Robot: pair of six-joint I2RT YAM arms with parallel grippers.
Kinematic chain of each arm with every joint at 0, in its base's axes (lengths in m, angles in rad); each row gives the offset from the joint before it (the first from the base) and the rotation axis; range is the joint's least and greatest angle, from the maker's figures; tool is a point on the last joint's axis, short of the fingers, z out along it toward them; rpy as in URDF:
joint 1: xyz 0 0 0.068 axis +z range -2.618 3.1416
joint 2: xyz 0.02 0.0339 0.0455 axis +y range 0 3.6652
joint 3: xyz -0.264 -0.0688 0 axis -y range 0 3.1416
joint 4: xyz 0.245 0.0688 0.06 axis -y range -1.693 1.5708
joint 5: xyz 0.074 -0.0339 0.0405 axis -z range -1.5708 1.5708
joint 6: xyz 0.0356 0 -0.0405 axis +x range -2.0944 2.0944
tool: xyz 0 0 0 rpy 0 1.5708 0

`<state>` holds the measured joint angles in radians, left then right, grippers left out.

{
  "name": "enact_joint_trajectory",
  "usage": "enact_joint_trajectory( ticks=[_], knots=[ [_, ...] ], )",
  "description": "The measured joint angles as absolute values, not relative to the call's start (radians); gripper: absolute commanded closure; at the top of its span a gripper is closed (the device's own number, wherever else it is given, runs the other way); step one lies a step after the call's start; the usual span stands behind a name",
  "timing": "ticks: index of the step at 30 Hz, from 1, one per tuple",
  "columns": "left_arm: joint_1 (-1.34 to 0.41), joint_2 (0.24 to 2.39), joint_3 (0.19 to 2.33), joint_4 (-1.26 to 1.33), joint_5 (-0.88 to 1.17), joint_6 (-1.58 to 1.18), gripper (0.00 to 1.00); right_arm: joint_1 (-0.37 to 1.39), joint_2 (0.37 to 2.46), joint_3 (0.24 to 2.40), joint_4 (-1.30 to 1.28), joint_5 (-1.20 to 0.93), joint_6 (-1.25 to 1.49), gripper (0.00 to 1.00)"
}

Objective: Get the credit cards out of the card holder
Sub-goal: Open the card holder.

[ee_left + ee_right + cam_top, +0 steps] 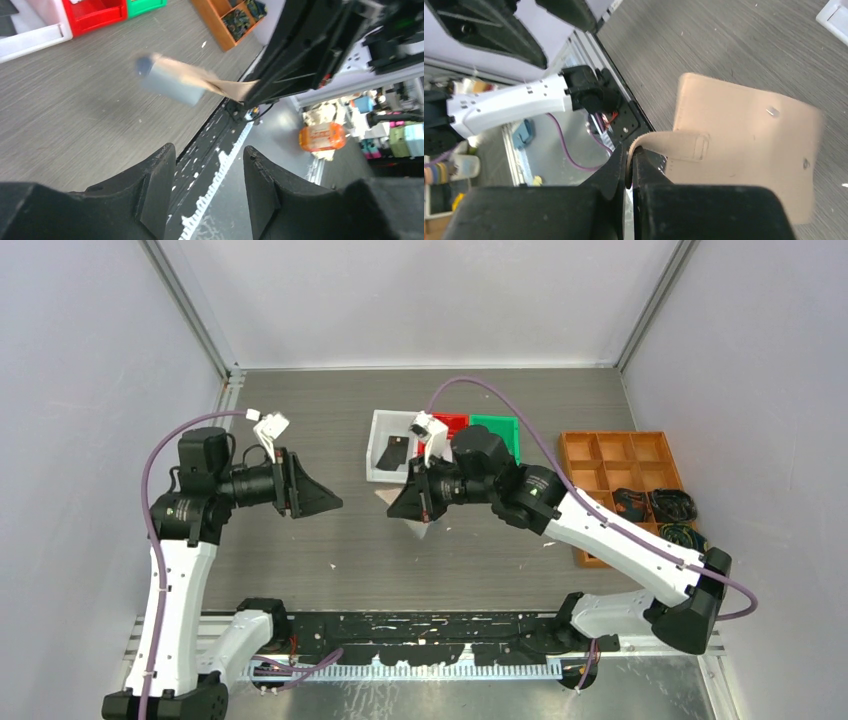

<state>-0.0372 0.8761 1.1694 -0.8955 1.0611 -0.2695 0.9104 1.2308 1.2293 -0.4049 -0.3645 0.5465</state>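
Observation:
The beige card holder (744,135) hangs above the table by its snap tab (674,144), and my right gripper (629,152) is shut on that tab. From above, the card holder (420,528) shows just under the right gripper (393,510). In the left wrist view the card holder (220,82) is blurred, with a pale grey rectangle (170,82) at its free end; I cannot tell if that is a card. A black credit card (392,452) lies in the white bin (380,425). My left gripper (336,503) is apart to the left, open and empty (210,150).
Red bin (452,422) and green bin (497,427) stand beside the white bin at the back. An orange compartment tray (620,450) with dark items sits at the right. The black rail (420,625) runs along the near edge.

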Motion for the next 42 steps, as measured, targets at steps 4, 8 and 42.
enact_joint_trajectory(
  ticks=[4,8,42],
  knots=[
    [-0.037,0.860,1.136,-0.922,1.038,-0.168,0.47,1.000,1.276,1.322,-0.521,-0.309,0.458,0.99],
    [-0.039,0.773,1.061,-0.939,1.002,-0.044,0.47,1.056,1.320,1.396,-0.601,-0.271,0.397,0.99],
    [-0.074,0.580,0.956,-0.913,1.113,0.212,0.09,1.114,1.551,1.805,-0.774,-0.594,0.235,0.99]
  ],
)
